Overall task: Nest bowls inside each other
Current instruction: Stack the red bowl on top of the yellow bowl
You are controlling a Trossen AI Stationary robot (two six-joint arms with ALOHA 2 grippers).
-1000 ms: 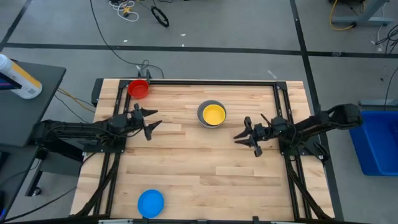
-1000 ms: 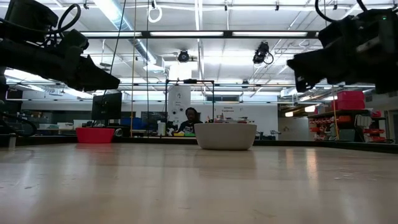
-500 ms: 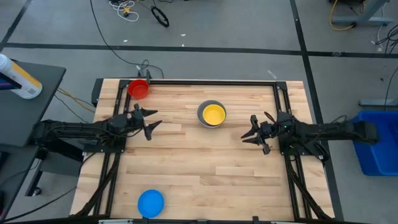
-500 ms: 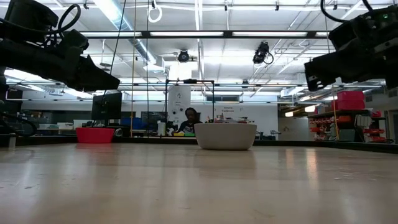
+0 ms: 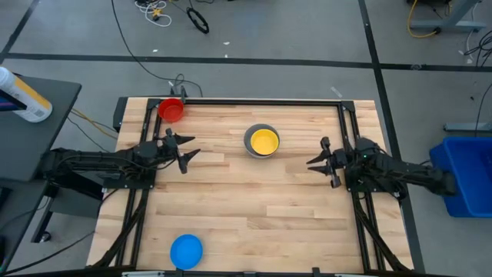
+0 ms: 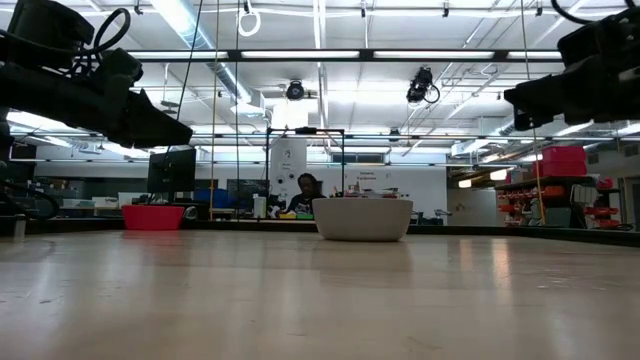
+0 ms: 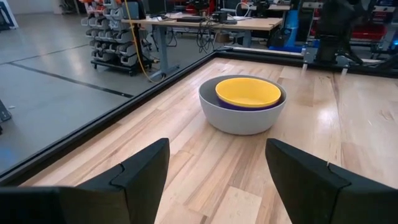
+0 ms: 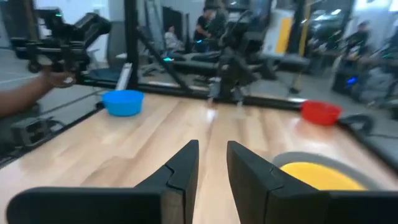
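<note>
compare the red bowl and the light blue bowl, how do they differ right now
The red bowl sits at the far left corner of the table, against the frame; the light blue bowl sits at the near edge on the left. In the high view the light blue bowl looks a little wider than the red one. Both stand alone, upright and empty, not yet nested in the grey bowl, and no end effector touches either.

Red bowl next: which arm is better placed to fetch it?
Probably the left. The red bowl sits at the table's far left corner, close to the open left gripper. The right gripper hangs empty beyond the grey bowl stack.
</note>
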